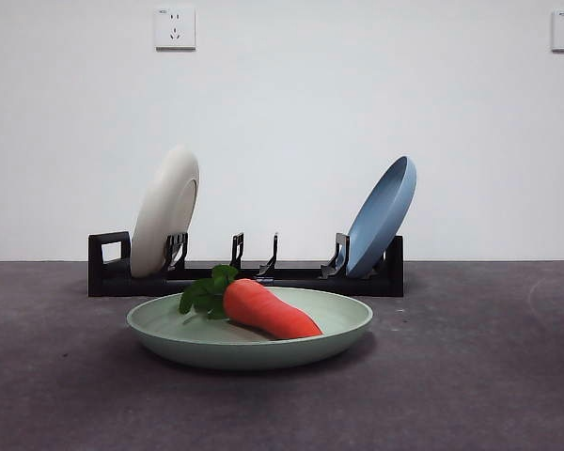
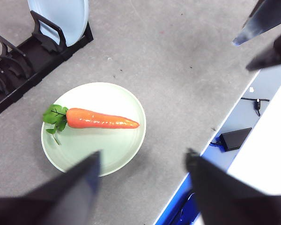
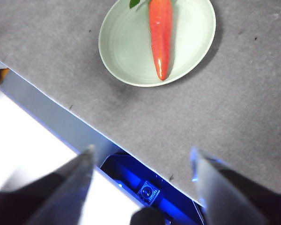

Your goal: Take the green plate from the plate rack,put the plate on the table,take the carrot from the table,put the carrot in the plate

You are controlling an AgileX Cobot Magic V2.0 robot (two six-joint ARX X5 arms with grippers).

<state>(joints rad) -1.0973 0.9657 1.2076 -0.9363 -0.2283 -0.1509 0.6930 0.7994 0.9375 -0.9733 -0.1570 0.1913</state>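
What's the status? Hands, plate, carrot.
Left hand and right hand open, empty, high above table. Carrot lying in green plate, in front of plate rack. Nothing in the way.

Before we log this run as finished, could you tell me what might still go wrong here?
The carrot lies loose in the shallow green plate, so a bump could roll it out. The plate sits near the table edge. Both open grippers, left and right, hang above, apart.
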